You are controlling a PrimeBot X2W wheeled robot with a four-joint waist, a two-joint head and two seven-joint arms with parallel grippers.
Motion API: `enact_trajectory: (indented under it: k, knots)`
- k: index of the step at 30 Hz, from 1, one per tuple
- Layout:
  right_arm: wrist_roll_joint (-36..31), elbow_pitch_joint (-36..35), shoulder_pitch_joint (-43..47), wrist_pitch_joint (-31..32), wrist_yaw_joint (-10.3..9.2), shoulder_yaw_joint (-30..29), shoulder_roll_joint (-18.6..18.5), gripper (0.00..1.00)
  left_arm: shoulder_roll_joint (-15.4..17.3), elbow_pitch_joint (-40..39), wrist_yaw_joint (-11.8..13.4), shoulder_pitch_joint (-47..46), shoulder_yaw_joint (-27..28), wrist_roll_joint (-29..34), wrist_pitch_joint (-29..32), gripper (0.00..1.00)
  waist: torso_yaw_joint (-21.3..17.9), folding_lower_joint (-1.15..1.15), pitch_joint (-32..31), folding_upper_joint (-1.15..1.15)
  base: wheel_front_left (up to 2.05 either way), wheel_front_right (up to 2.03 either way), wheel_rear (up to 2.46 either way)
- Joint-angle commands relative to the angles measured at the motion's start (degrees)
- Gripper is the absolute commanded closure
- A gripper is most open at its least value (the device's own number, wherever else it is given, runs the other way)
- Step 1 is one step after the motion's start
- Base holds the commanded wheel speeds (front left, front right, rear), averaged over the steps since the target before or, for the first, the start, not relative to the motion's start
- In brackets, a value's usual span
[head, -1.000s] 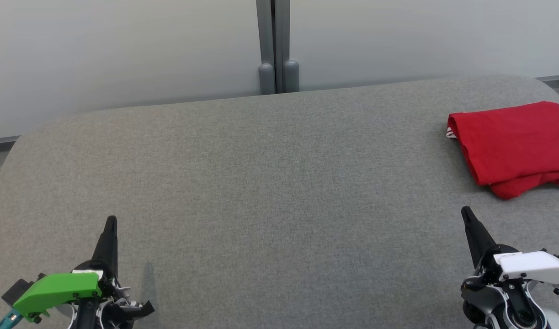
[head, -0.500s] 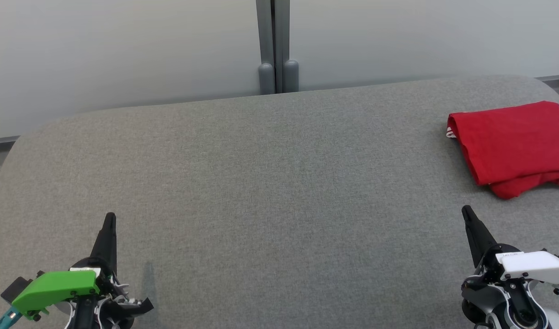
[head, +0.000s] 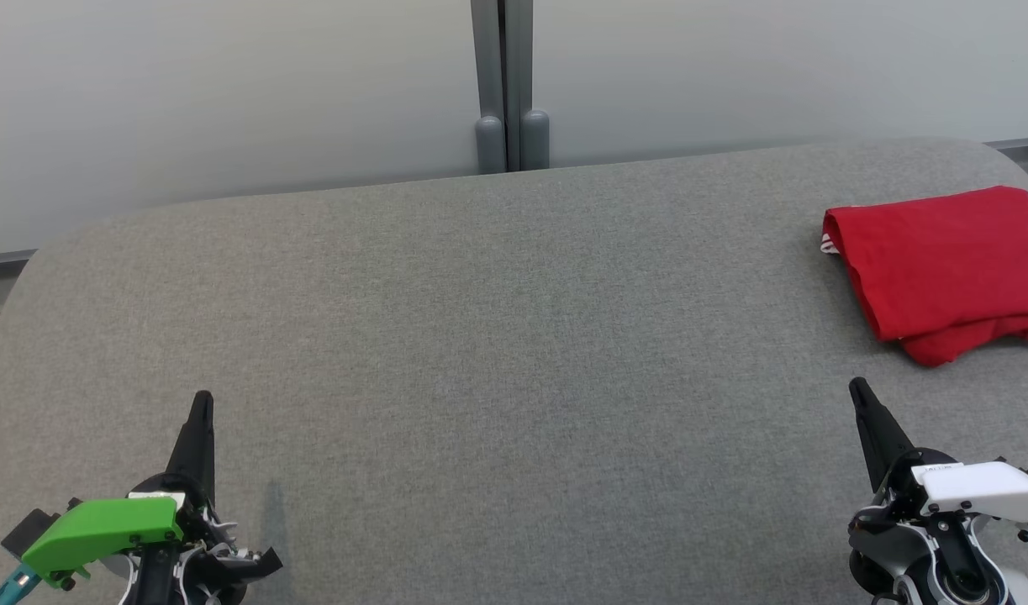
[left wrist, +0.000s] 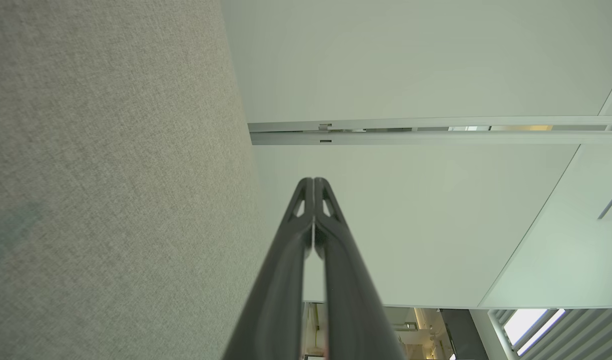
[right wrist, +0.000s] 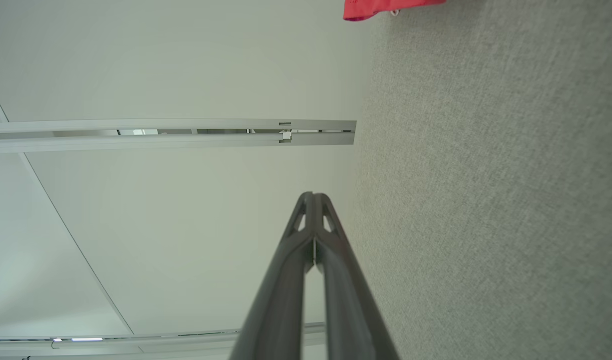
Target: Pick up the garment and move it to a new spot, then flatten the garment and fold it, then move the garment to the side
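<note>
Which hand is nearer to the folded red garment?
The right hand, the one with the white cover; the left hand, green-covered, is far from the garment.

The grey fabric tabletop [head: 480, 336] runs flat and unbroken across its middle and all of its 9 o'clock side, giving an arm open passage from the near edge to the far one. The one obstacle on it is the folded red garment [head: 942, 256] at 2 o'clock, hard against the right edge. It lies at 1 o'clock from the right gripper [head: 856, 388], near but apart. The left gripper [head: 202, 402], at 7 o'clock, has only bare fabric ahead. Both grippers have their fingers pressed together, making a narrow profile. At 12 o'clock, just past the far edge, pale wall panels [head: 228, 101] and a grey double post [head: 505, 126] block any further reach.
</note>
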Motion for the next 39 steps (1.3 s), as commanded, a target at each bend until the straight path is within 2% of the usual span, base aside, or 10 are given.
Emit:
enact_trajectory:
  k: [1,39]
  knots:
    - [0.2,-0.2,-0.5,0.2,-0.02,-0.1,-0.3,1.00,0.3,-0.1,-0.3,-0.6,0.2,-0.3,0.2,1.00,0.0,0.00,0.0,0.00,0.00,0.00,0.00]
    - [0.2,-0.2,-0.5,0.2,-0.02,-0.1,-0.3,1.00,0.3,-0.1,-0.3,-0.6,0.1,-0.3,0.2,1.00,0.0,0.00,0.0,0.00,0.00,0.00,0.00]
